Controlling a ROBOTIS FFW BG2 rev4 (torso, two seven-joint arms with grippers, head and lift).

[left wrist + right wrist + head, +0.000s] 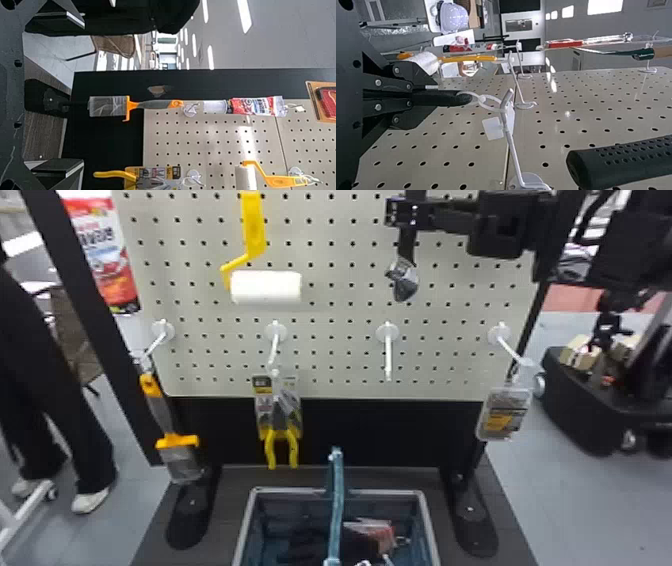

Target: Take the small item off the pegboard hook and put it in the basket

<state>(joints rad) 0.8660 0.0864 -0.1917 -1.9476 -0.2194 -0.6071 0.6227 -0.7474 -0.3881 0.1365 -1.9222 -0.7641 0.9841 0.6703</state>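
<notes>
High on the pegboard's right half, my right gripper (400, 214) is at the dark handle of a small wrench (404, 280), whose metal head points down. From the right wrist camera, my right gripper (411, 97) is shut on the wrench handle (441, 98). A white loop (491, 103) runs from the handle's end to a white hook (513, 152) near its tip, with a blank tag (493, 128) beside it. Below the board, the basket (280, 490) has its blue handle raised and a few items inside. My left gripper (81, 93) is open, facing the board's left side.
Around the wrench are a paint roller (266, 287), pliers (281, 425), a scraper (178, 460) and a packaged item (506, 415) on hooks. A bare hook (388, 352) juts out below it. A black perforated grip (625, 162) is close by.
</notes>
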